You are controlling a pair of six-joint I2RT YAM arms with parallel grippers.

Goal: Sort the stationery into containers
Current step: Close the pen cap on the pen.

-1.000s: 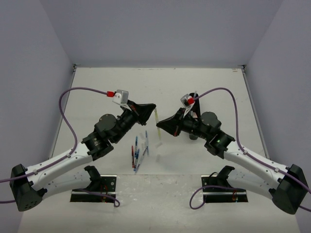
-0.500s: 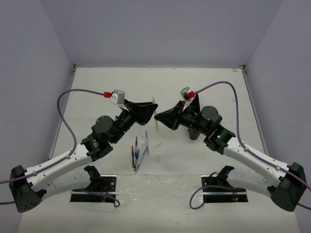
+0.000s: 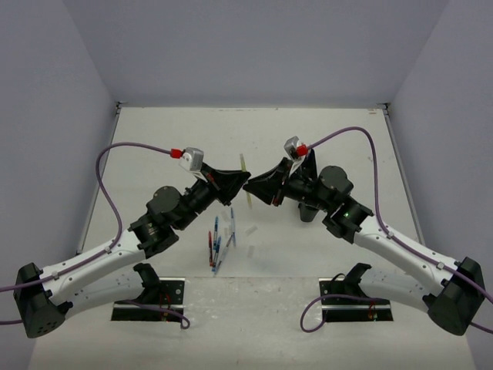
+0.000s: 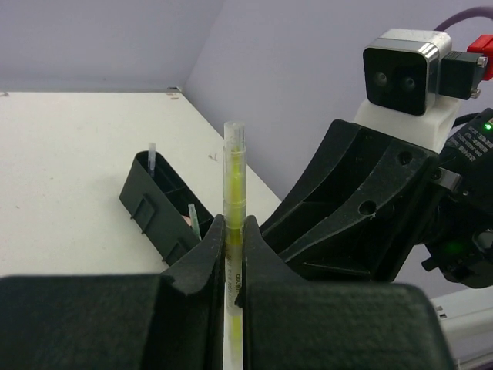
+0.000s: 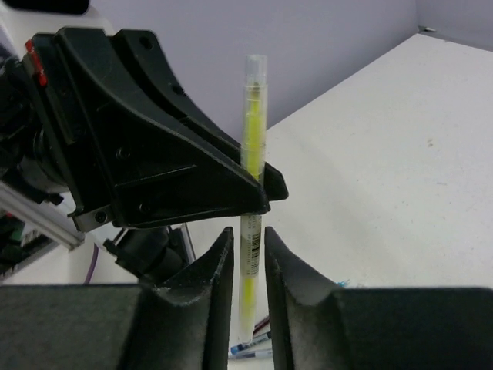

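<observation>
Two grippers meet at one yellow-green pen, held in the air over the middle of the table (image 3: 154, 139).

In the top view we see the left gripper (image 4: 233, 231) at 9 o'clock of the pen (image 4: 233, 181), its fingers pinching the middle of the barrel, so the pen stands upright with its clear end at 12 o'clock. At 7 o'clock below it, a loose cluster of blue and red pens (image 3: 218, 243) lies flat on the table. At 3 o'clock comes the right gripper (image 5: 248, 239), tip to tip with the left one. Its fingers are slightly spread on either side of the same barrel, and we make out a sliver of gap on one side. In the left wrist view the black tray (image 4: 158, 202) lies on the table at 10 o'clock of the pen, with two thin pale sticks rising from its compartments.
</observation>
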